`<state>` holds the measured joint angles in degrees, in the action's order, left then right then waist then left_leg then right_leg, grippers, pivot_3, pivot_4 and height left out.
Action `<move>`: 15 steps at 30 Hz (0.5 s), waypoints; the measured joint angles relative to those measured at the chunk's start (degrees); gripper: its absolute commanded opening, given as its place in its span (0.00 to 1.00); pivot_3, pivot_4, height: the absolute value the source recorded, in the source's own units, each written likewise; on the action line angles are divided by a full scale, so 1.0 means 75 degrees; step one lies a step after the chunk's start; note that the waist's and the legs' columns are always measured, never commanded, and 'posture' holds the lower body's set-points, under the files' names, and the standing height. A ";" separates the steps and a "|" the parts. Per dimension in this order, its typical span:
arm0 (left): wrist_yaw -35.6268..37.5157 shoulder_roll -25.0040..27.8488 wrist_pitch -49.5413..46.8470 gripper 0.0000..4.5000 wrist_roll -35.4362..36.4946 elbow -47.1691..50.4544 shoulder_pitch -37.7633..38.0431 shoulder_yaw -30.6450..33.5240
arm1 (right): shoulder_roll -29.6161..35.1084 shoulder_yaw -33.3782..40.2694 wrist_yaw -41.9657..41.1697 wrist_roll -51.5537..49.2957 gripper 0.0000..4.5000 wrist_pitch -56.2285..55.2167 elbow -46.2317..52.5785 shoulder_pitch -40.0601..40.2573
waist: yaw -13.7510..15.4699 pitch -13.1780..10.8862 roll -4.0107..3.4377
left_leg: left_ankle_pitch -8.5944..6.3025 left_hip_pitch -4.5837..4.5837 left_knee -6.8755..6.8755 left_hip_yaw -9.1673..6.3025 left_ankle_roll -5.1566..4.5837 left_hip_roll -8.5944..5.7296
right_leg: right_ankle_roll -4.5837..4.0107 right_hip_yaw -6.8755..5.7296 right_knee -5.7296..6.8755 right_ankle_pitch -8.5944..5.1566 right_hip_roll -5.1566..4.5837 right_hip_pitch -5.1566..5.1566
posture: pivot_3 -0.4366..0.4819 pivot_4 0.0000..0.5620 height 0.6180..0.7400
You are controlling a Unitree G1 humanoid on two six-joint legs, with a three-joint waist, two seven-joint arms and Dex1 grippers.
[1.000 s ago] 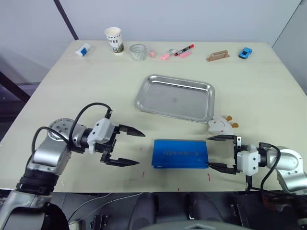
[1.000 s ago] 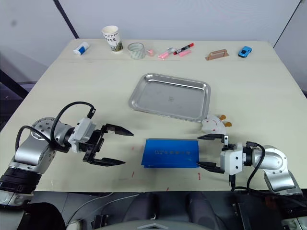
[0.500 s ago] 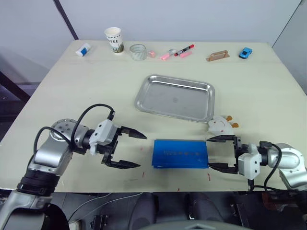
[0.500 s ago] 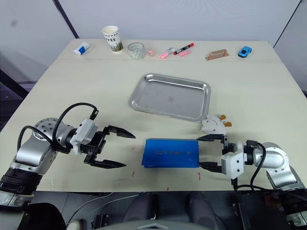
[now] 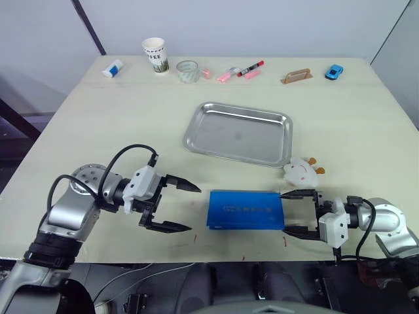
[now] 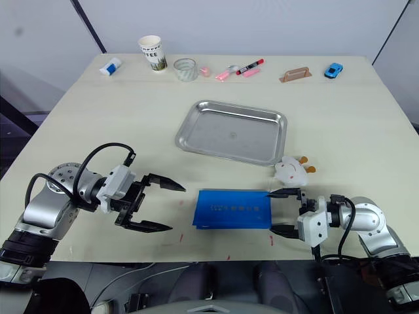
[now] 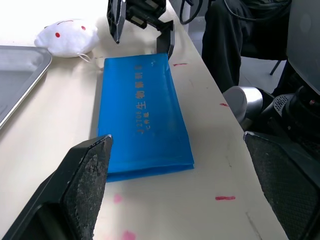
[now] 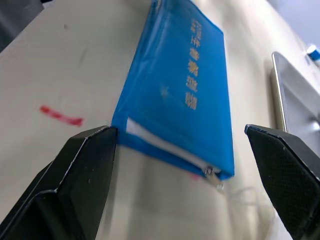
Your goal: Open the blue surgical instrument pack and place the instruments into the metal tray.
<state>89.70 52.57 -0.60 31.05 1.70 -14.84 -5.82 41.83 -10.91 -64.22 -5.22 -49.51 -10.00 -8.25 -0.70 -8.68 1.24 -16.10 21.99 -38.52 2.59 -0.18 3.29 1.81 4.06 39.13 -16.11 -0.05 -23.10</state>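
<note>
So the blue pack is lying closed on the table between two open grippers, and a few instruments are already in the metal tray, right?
Not quite. The metal tray holds no instruments; the left eye view shows its bare steel floor. The rest stands: the blue pack lies closed on the table, with the left gripper and the right gripper open on either side.

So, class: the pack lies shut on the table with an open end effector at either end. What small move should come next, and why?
Probably ease the right end effector forward and close on the blue surgical instrument pack. Its open fingers already straddle the pack's zippered end, while the left end effector sits well clear of the other end.
</note>
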 measured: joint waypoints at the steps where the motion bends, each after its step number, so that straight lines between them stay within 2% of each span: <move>1: 0.0000 0.0000 0.0021 1.00 -0.0004 -0.0004 0.0016 0.0000 | 0.0002 -0.0050 0.0000 0.0000 0.60 -0.0041 -0.0013 -0.0006 | -0.0004 0.0000 0.0000 | 0.0000 -0.0001 -0.0001 0.0000 0.0000 0.0000 | 0.0000 0.0000 0.0002 0.0000 0.0000 0.0000 | 0.48 0.27 0.88; 4: 0.0000 -0.0003 0.0052 1.00 -0.0023 -0.0012 0.0065 0.0000 | 0.0003 -0.0198 -0.0004 -0.0001 0.30 -0.0104 -0.0101 -0.0018 | -0.0007 0.0000 0.0000 | 0.0000 -0.0003 -0.0001 0.0000 0.0000 0.0000 | -0.0001 0.0000 0.0007 0.0000 0.0001 0.0000 | 0.48 0.27 0.88; 7: 0.0001 -0.0012 0.0079 1.00 -0.0063 -0.0022 0.0069 0.0000 | 0.0013 -0.0321 -0.0007 -0.0004 0.06 -0.0151 -0.0248 -0.0066 | -0.0010 0.0000 0.0000 | 0.0000 -0.0005 -0.0001 0.0002 0.0000 0.0001 | -0.0001 0.0002 0.0012 -0.0001 0.0002 0.0000 | 0.48 0.27 0.88; 8: 0.0001 -0.0014 0.0081 1.00 -0.0063 -0.0022 0.0068 0.0001 | 0.0013 -0.0325 -0.0007 -0.0004 0.02 -0.0156 -0.0247 -0.0090 | -0.0013 0.0000 0.0000 | 0.0000 -0.0006 -0.0001 0.0003 0.0000 0.0001 | -0.0001 0.0003 0.0013 -0.0001 0.0002 0.0000 | 0.48 0.27 0.88; 15: 0.0002 -0.0065 0.0145 1.00 -0.0071 -0.0043 0.0201 0.0007 | 0.0180 -0.0489 -0.0264 -0.0730 0.02 0.0261 -0.0044 -0.0035 | -0.0009 0.0000 0.0000 | 0.0000 -0.0005 -0.0003 0.0002 0.0000 0.0001 | -0.0002 0.0003 0.0017 -0.0001 0.0000 0.0000 | 0.48 0.27 0.88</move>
<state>89.72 52.08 0.48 30.52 1.38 -13.33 -5.76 43.18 -14.57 -66.20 -10.70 -47.55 -10.34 -8.50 -0.77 -8.68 1.24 -16.10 21.95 -38.54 2.61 -0.18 3.30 1.80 4.08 39.26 -16.11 -0.05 -23.10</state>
